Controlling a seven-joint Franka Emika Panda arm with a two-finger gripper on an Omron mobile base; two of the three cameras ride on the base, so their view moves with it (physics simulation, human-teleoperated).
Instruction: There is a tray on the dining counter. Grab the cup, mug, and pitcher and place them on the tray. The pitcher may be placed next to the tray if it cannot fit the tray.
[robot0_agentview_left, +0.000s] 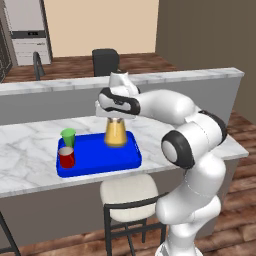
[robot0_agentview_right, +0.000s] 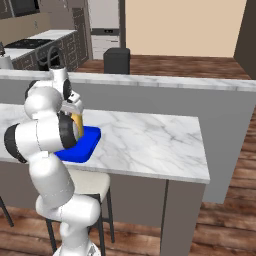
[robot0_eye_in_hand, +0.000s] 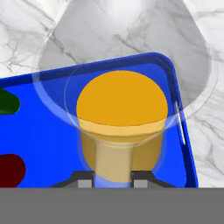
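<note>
The gripper (robot0_eye_in_hand: 111, 181) is clamped on the handle of the pitcher (robot0_agentview_left: 115, 133), which hangs upright directly below it, over the tray's (robot0_agentview_left: 125, 161) right end. The cup (robot0_agentview_left: 68, 137) and mug (robot0_agentview_left: 66, 157) occupy the tray's left end.

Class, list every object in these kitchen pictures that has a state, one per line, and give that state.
Pitcher: upright above the tray, orange liquid inside, gripped by the hand.
Cup: upright on the tray.
Mug: upright on the tray.
Tray: flat on the counter.
Hand: shut on the pitcher.
</note>
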